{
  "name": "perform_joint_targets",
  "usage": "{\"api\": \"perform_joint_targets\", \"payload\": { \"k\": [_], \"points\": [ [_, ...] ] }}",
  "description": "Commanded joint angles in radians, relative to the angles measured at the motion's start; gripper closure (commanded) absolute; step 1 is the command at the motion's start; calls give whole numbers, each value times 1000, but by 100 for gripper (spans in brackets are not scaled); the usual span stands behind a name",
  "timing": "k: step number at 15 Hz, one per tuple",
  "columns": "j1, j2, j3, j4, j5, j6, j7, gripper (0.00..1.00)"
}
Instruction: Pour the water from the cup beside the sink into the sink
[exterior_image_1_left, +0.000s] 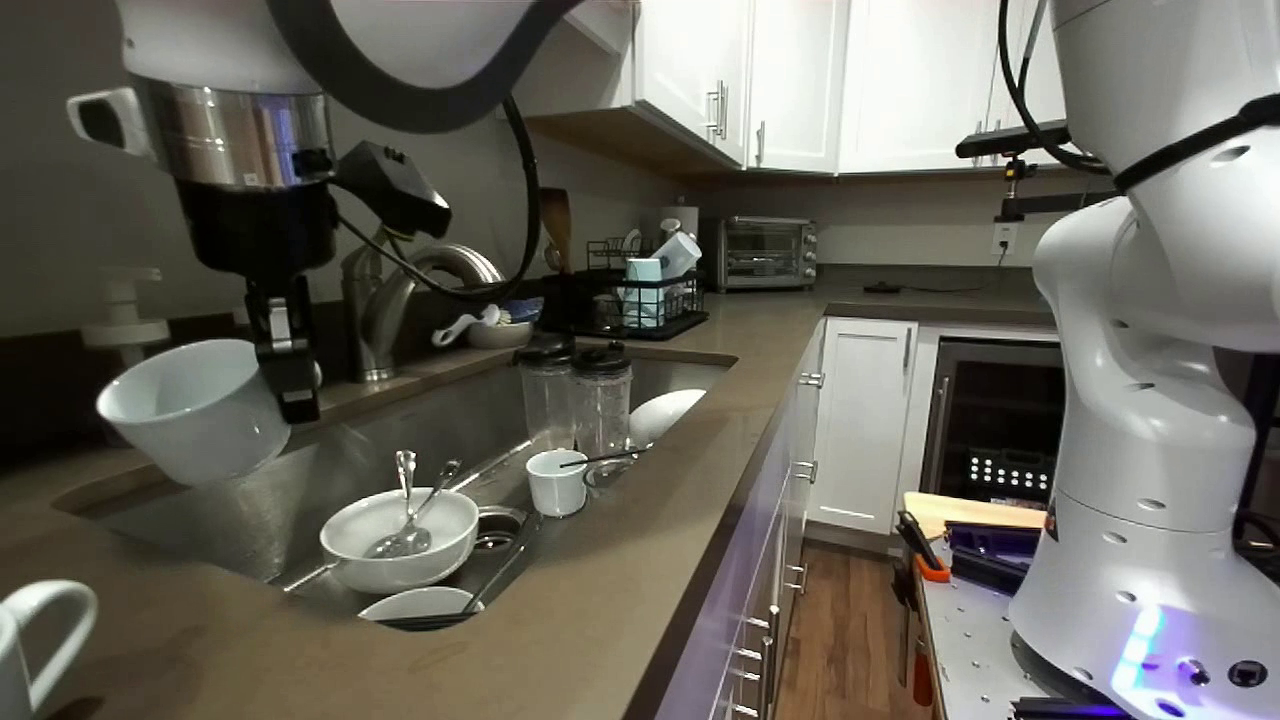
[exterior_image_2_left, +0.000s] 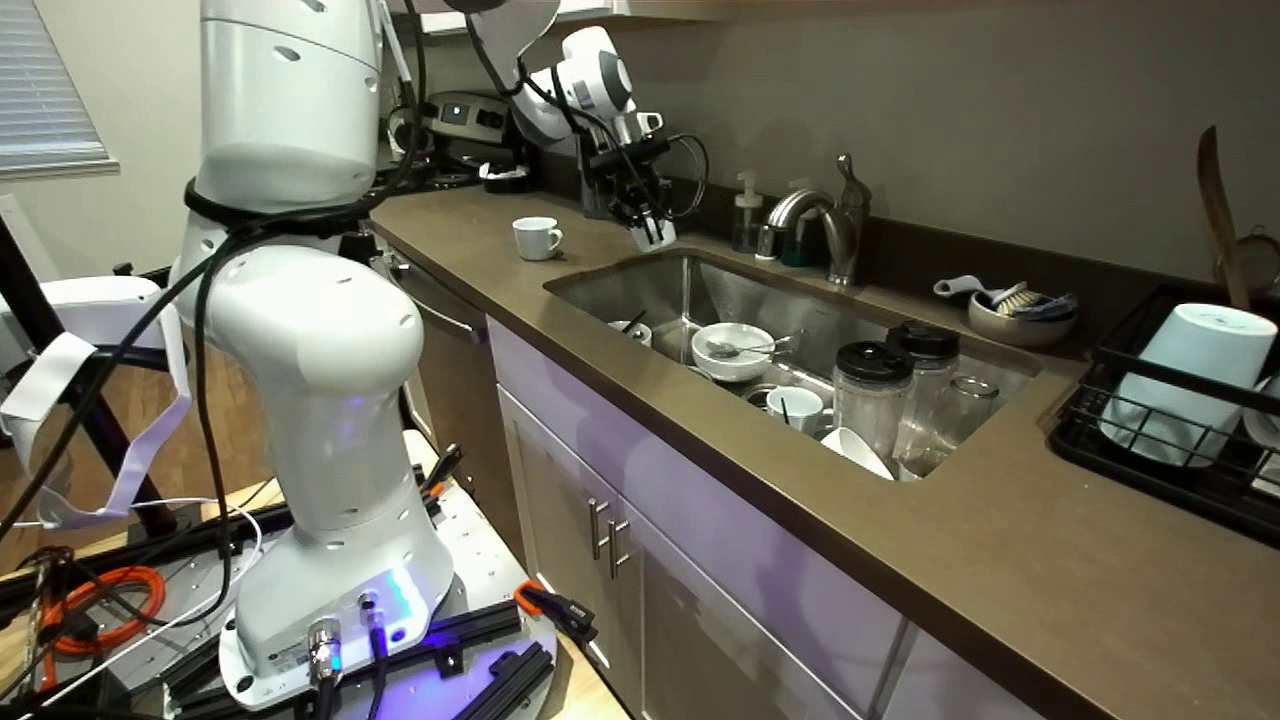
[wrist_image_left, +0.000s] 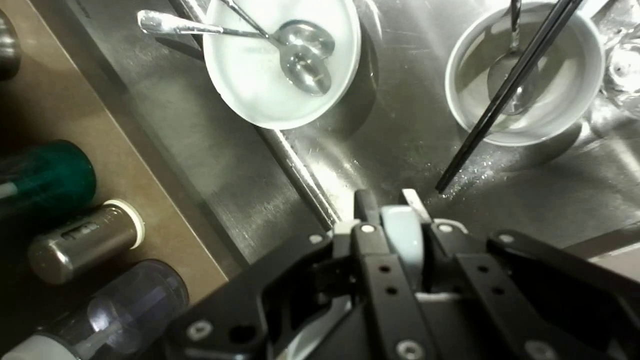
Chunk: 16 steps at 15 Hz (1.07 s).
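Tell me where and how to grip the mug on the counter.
Take the mug by its handle, ideally coming down from above on the side facing the sink. The mug stands upright and the handle juts out that way, so the fingers could likely close across its two flanks. The hand is holding the cup, so that must be set down first.

A toaster oven (exterior_image_1_left: 767, 255) and dish rack (exterior_image_2_left: 1130, 474) stand on the counter (exterior_image_2_left: 1150, 590) of a kitchen with white cabinets (exterior_image_1_left: 915, 90), a sink (exterior_image_2_left: 742, 296) and faucet (exterior_image_2_left: 840, 238).
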Motion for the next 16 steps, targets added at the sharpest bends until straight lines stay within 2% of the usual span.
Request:
{"api": "perform_joint_targets", "payload": {
  "k": [1,5,10,14,16],
  "points": [
    [18,-81,1,-74,15,17,2,95],
    [20,-108,6,-105,9,64,-5,95],
    [1,-88,4,-122,28,256,-43,95],
    [-17,-42,15,-118,101,373,-112,95],
    [-22,-20,26,-109,158,397,-159,95]
  ]
}}
